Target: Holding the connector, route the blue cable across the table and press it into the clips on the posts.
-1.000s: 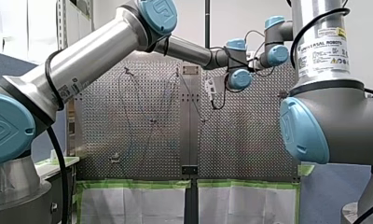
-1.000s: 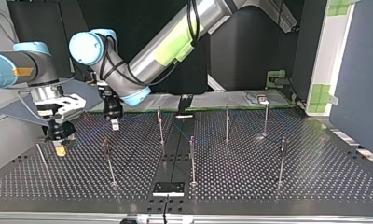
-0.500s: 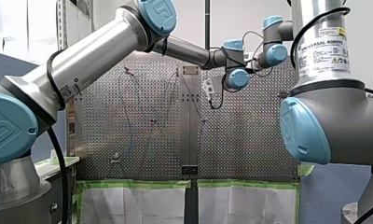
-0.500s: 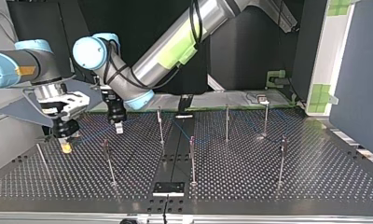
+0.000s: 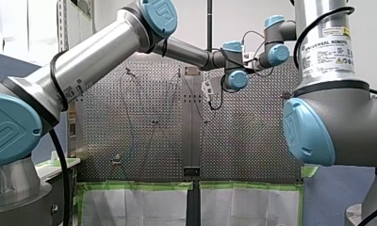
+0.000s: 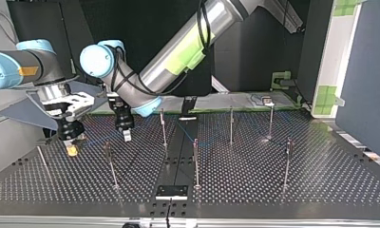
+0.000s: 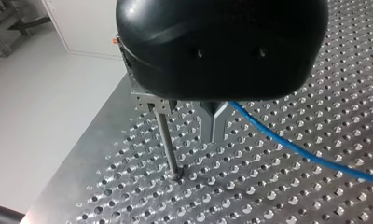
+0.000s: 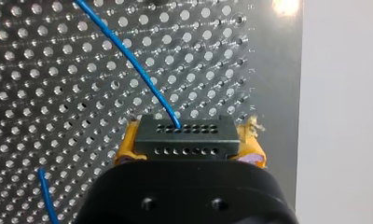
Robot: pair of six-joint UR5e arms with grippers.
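In the right wrist view my right gripper (image 8: 187,149) has its yellow pads (image 8: 128,144) shut on the black connector (image 8: 184,135). The blue cable (image 8: 128,56) leaves the connector's face and runs away over the perforated table. In the top view this gripper (image 6: 71,150) hangs low at the left. My left gripper (image 6: 126,135) hovers just to its right. Its metal fingers (image 7: 214,126) are shut and point down beside a thin post (image 7: 167,142) with a clip on top. The blue cable (image 7: 292,151) comes out from behind those fingers; I cannot tell whether they pinch it.
Several thin upright posts stand on the table (image 6: 273,190), among them one (image 6: 110,164) near both grippers, one (image 6: 163,126) and one (image 6: 195,161) by the middle. More stand at the top view's right (image 6: 287,161). A small black plate (image 6: 171,191) sits at the near edge.
In the top view both grippers have drifted to the right; my left gripper has also come nearer the camera, and my right arm still carries the connector.
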